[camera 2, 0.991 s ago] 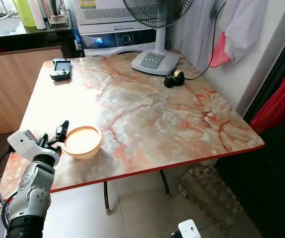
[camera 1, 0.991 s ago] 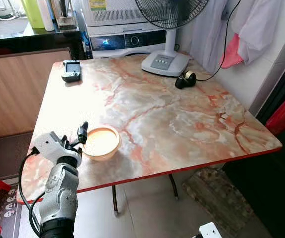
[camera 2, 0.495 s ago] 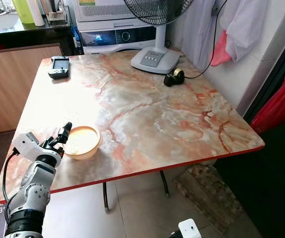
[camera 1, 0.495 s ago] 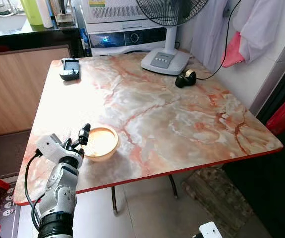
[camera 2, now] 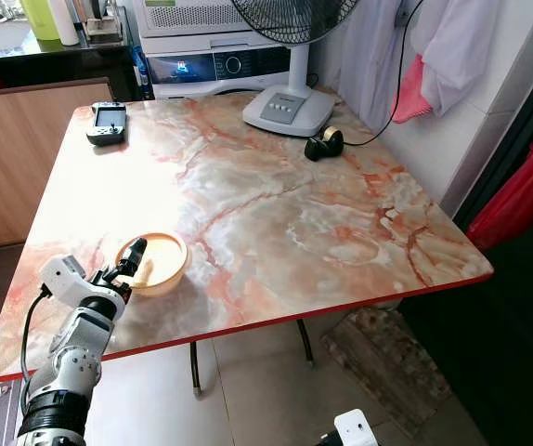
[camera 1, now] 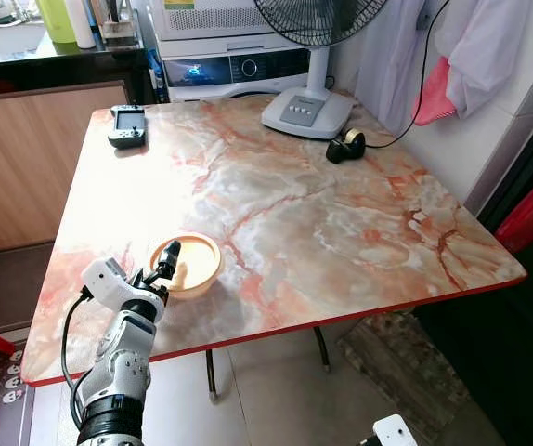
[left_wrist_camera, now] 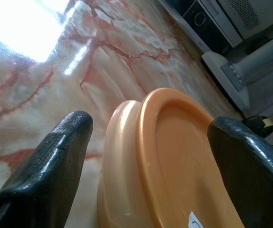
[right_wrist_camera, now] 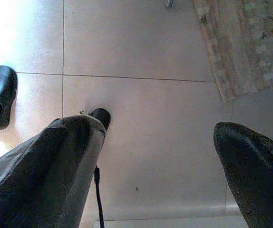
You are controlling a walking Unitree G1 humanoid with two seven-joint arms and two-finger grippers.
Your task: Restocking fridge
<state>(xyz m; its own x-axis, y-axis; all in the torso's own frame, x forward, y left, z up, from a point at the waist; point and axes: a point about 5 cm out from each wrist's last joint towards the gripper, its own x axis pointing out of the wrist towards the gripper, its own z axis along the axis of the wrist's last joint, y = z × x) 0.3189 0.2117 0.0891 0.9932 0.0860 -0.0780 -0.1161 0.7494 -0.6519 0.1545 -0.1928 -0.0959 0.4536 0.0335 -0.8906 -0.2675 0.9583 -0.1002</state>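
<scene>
The orange lidded container (camera 1: 187, 264) sat near the front left edge of the marble table (camera 1: 341, 214). To grasp it well, the left gripper (left_wrist_camera: 148, 156) needed to advance until both fingers (left_wrist_camera: 46, 166) bracketed the tub from above and below, then close on it. Its fingers stood wide, straddling the container without clearly touching it. The right gripper (right_wrist_camera: 160, 156) hung over the floor, fingers spread and empty.
</scene>
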